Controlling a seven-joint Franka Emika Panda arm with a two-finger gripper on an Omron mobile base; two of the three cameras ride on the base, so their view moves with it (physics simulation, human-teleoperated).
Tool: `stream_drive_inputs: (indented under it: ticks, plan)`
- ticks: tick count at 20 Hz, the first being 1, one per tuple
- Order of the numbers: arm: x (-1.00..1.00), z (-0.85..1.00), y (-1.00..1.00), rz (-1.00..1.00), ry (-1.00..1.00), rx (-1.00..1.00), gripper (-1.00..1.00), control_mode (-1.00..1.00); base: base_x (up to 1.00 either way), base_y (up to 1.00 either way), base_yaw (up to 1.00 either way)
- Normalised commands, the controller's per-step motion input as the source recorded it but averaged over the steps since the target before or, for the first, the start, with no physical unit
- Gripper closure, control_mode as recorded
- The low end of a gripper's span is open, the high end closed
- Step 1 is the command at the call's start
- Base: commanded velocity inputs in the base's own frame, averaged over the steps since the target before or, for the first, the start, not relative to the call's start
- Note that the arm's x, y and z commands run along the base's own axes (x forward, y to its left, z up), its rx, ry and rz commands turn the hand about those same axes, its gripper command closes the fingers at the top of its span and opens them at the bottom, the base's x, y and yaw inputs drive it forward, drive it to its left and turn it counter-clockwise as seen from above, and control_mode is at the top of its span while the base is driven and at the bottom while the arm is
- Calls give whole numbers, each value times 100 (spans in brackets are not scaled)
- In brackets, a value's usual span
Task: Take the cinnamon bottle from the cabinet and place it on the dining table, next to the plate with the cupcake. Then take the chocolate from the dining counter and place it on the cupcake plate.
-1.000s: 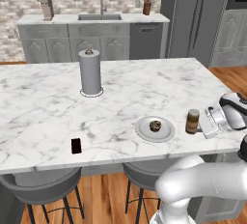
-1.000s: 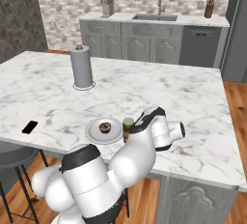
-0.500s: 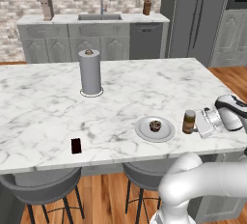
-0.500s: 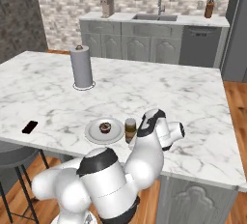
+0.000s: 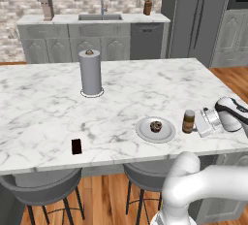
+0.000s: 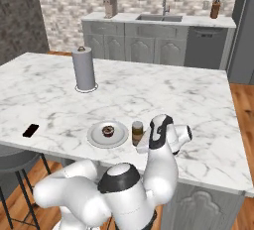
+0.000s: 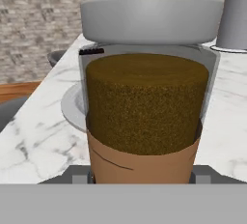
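Cinnamon bottle (image 5: 188, 121) upright beside cupcake plate (image 5: 155, 130); chocolate (image 5: 76, 146) lies apart

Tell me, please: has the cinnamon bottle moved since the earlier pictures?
Yes. The cinnamon bottle, held in the hand, has moved slightly left, closer to the cupcake plate, and now stands beside it.

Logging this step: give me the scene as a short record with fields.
bottle: upright on the island, right of the plate, brown with a grey lid
hand: around the bottle from the right, fingers on either side
plate: grey, cupcake on it, near the island's front edge
chocolate: dark bar, flat near the front edge, far left of the plate
paper towel: upright roll, mid-island
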Motion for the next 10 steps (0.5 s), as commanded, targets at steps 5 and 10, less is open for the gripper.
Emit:
stream_drive_inputs:
  ticks: [5, 10]
  plan:
    - [19, -14, -2, 0, 0, 0, 100, -100, 0, 0, 0]
    - [17, -15, 0, 0, 0, 0, 100, -100, 0, 0, 0]
